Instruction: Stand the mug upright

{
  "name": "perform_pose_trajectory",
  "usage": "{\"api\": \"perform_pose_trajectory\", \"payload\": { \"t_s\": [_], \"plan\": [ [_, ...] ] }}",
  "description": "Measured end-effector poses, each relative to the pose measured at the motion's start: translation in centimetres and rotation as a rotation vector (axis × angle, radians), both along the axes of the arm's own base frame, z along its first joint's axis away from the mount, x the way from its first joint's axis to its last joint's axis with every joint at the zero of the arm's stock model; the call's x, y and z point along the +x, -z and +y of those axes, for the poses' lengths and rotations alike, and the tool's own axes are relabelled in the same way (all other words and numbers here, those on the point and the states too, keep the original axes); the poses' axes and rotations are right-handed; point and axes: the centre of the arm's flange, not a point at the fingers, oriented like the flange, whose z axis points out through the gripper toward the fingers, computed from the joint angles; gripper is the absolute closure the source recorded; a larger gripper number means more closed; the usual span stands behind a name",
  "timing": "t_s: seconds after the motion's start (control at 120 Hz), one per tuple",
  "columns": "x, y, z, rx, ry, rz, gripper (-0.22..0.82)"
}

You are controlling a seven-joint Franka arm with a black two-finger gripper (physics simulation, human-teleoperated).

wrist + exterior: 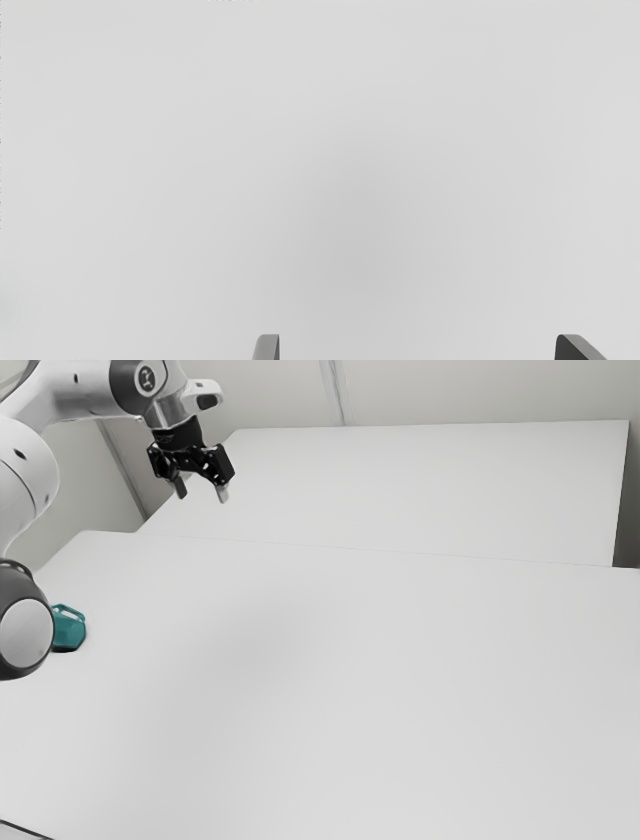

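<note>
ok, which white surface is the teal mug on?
The nearer white surface: teal mug on it, this side of the seam; the farther white surface lies beyond.

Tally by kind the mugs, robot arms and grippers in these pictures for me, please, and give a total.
Teal mug: 1
Robot arm: 1
Gripper: 1
Total: 3

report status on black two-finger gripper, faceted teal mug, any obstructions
Gripper open, empty, raised over white table. Mug apparently on its side. Arm's rounded joint partly hides mug in exterior view; blockage unclear.
</note>
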Motion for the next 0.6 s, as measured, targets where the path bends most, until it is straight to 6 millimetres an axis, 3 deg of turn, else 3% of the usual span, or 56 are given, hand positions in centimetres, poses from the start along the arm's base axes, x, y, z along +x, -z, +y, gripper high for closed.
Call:
{"api": "perform_pose_trajectory", "payload": {
  "t_s": [0.158,0.225,0.275,0.417,0.6],
  "plan": [
    [-0.2,0.0,-0.3,-0.008,-0.016,-0.001,0.00],
    [-0.3,1.6,0.6,-0.007,-0.042,0.032,0.00],
    [-0.7,2.3,3.8,0.001,-0.096,0.049,0.00],
    [-2.5,4.5,15.4,-0.038,-0.255,0.082,0.00],
    [-7.1,6.7,23.6,-0.090,-0.316,0.109,0.00]
  ]
}}
